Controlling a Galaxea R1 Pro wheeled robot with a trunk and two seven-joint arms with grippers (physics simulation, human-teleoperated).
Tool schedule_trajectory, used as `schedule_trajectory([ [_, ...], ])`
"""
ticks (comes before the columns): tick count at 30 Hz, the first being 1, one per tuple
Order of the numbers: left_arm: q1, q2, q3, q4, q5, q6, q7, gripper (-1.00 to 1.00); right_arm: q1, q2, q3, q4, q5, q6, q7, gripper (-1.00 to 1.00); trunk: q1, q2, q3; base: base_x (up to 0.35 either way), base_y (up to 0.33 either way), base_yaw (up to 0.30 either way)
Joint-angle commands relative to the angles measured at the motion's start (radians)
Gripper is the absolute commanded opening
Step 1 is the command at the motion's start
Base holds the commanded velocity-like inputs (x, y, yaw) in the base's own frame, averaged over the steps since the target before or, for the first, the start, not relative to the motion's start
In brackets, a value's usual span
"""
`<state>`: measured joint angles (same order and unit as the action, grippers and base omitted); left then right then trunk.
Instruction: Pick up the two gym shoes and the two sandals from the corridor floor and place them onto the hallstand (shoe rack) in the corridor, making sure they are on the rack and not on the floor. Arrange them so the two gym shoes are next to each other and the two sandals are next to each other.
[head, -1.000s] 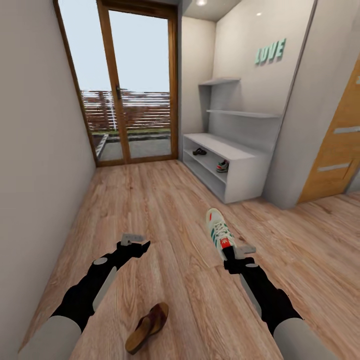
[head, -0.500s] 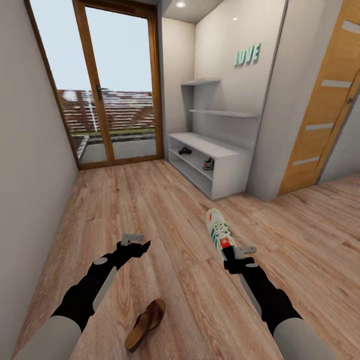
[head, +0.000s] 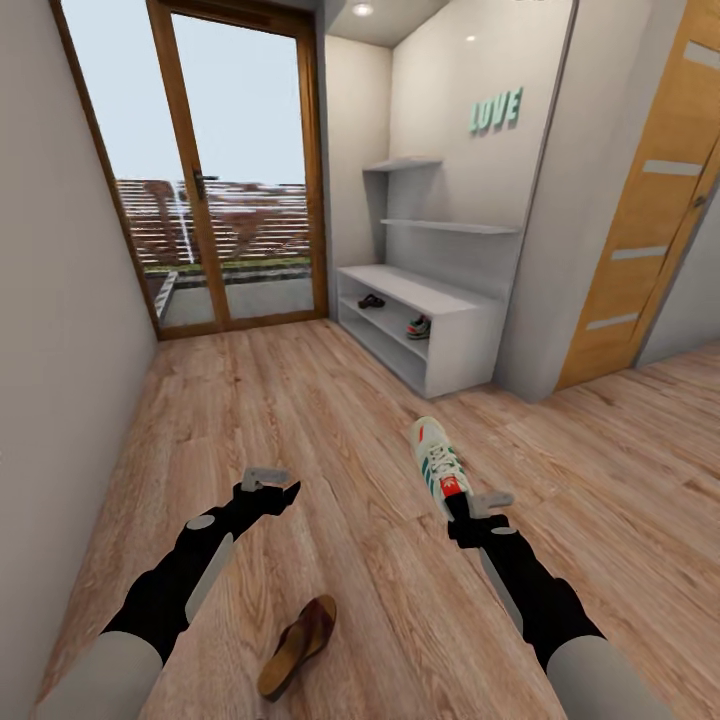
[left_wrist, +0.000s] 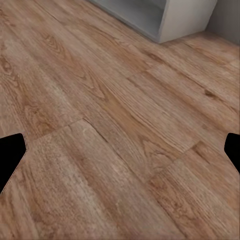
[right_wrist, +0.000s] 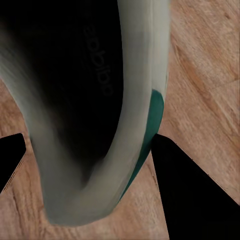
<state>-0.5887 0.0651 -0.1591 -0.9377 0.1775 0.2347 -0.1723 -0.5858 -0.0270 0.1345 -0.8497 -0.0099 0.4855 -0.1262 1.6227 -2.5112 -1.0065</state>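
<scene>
Floor (head: 330, 420) made of brown wood takes up most of the head view, and I am keeping the robot almost still on it, with the rack ahead. The hallstand (head: 420, 300) is the long white bench in the upper middle of the frame, against the wall with the teal letters. One gym shoe (head: 418, 327) and one dark sandal (head: 371, 301) already sit on its open shelf, well apart from each other, so I think the job is about half done. I am holding the second gym shoe (head: 438, 465) in the right gripper (head: 462, 508), in the lower middle of the frame, with its toe pointing away from me toward the rack. The right wrist view shows the heel rim of the shoe between the two dark fingers (right_wrist: 192, 190), so that claw is closed on the shoe, and I hold it by the heel so the toe can slide onto the shelf first. I should put it beside the shoe that is there. The left gripper (head: 268, 484) hangs over bare floor at the lower left with nothing in it, and its fingers look spread wide, ready for the next thing. The last sandal (head: 298, 646) lies on the floor at the bottom of the frame, close to the robot, between the arms.
</scene>
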Motion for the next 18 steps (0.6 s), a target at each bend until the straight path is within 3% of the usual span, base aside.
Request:
schedule_trajectory([
  [1,0.0,0.001,-0.002,-0.001,0.011,0.006,0.001,1.0,0.0,-0.002,0.005,-0.002,-0.002,0.007,-0.008,-1.0,0.0,0.0,-0.001,-0.056,0.239,-0.045],
  [9,0.0,0.001,-0.002,-0.001,0.011,0.006,0.001,1.0,0.0,-0.001,0.005,-0.002,-0.002,0.007,-0.009,-1.0,0.0,0.0,-0.001,-0.02,0.261,-0.223],
  [13,0.0,0.001,-0.002,-0.001,0.011,0.006,0.001,1.0,-0.001,-0.002,0.005,-0.001,-0.002,0.007,-0.009,-1.0,0.0,0.0,-0.001,-0.002,0.074,-0.274],
  [18,0.0,0.001,-0.002,-0.001,0.01,0.006,0.001,1.0,0.0,-0.002,0.004,-0.002,-0.002,0.007,-0.009,-1.0,0.0,0.0,-0.001,0.0,0.015,-0.093],
])
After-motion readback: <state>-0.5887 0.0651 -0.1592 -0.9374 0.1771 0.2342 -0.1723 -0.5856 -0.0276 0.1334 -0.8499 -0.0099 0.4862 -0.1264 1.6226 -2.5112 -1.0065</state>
